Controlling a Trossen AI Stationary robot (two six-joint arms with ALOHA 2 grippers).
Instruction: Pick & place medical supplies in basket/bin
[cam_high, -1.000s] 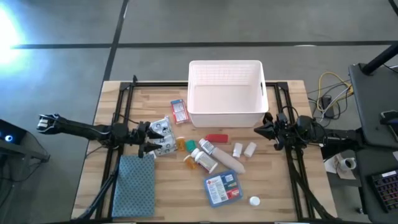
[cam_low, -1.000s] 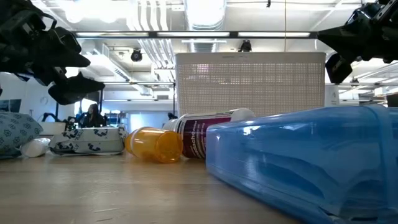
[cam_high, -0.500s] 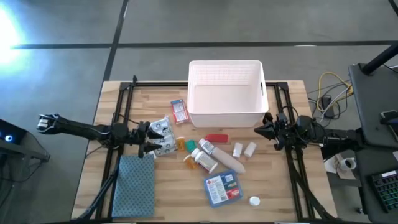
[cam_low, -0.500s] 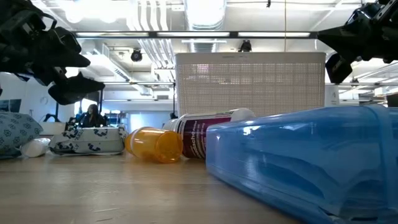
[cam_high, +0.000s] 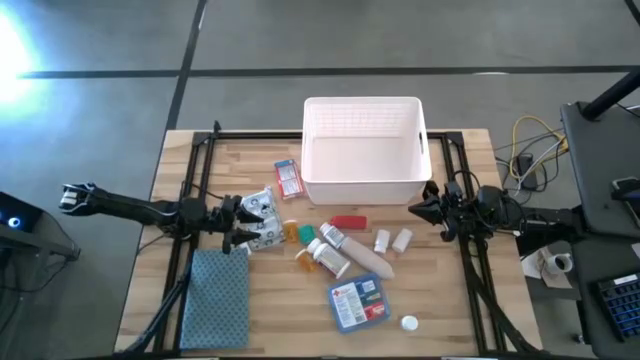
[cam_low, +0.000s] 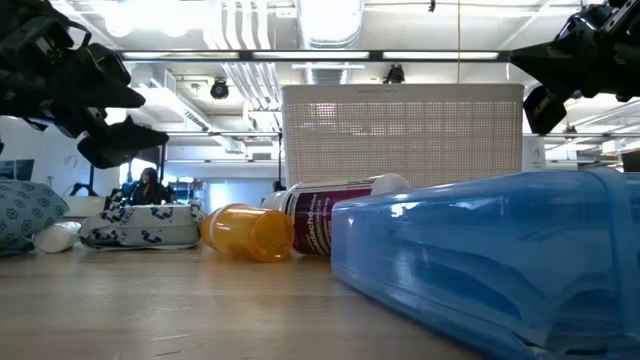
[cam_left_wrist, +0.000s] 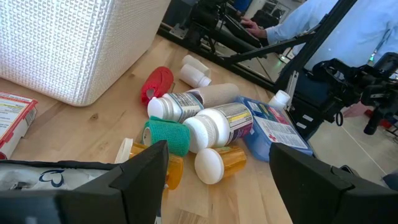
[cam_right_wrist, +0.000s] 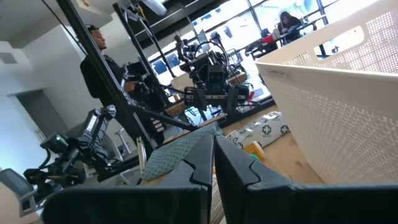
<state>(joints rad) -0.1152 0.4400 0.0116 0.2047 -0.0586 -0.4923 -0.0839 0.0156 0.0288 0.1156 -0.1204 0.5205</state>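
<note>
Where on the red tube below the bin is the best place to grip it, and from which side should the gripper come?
The red tube lies flat, its length running left-right, apart from the bin. Probably best gripped at mid-body from straight above, fingers closing across its narrow width.

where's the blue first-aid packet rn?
High view: blue first-aid packet lies flat on the table's near-centre, just below the pill bottles, right of the folded cloth.
</note>
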